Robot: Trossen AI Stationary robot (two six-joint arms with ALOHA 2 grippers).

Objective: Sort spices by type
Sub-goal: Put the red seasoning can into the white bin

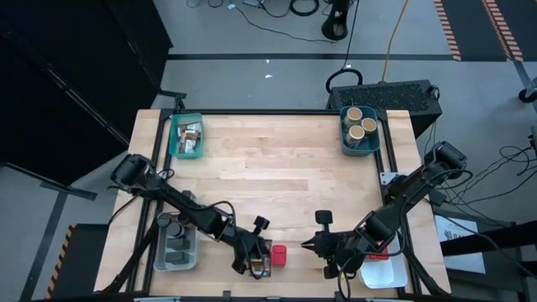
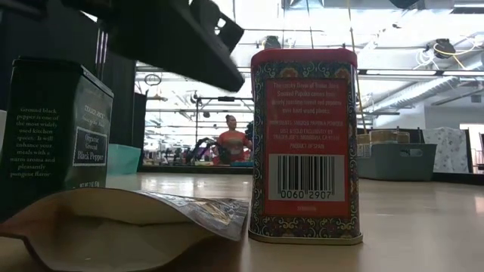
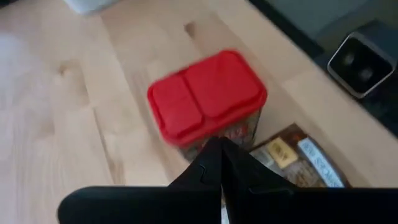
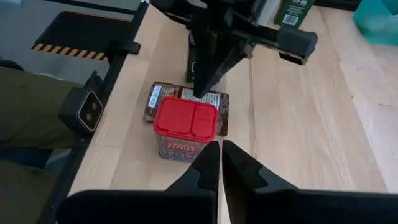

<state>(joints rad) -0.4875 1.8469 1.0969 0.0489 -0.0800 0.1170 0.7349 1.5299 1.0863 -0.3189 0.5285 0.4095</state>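
Note:
A red squarish tin with a red lid stands upright near the table's front edge. Beside it lies a flat brown packet, and a dark black-pepper tin stands close by. My left gripper is shut and slants down, its tips over the packet at the tin's left side. My right gripper is also shut, a little to the right of the red tin and above the table. It holds nothing. My left gripper's shut fingertips come slanting down from the table's left. They end right at the red tin's upper edge, above the packet. Whether they touch the tin or the packet, I cannot tell.
A teal bin with packets stands at the far left. A teal bin with tan cylinders is at the far right. A clear bin with dark tins sits at the near left, a white bin at the near right. Bare wood lies mid-table.

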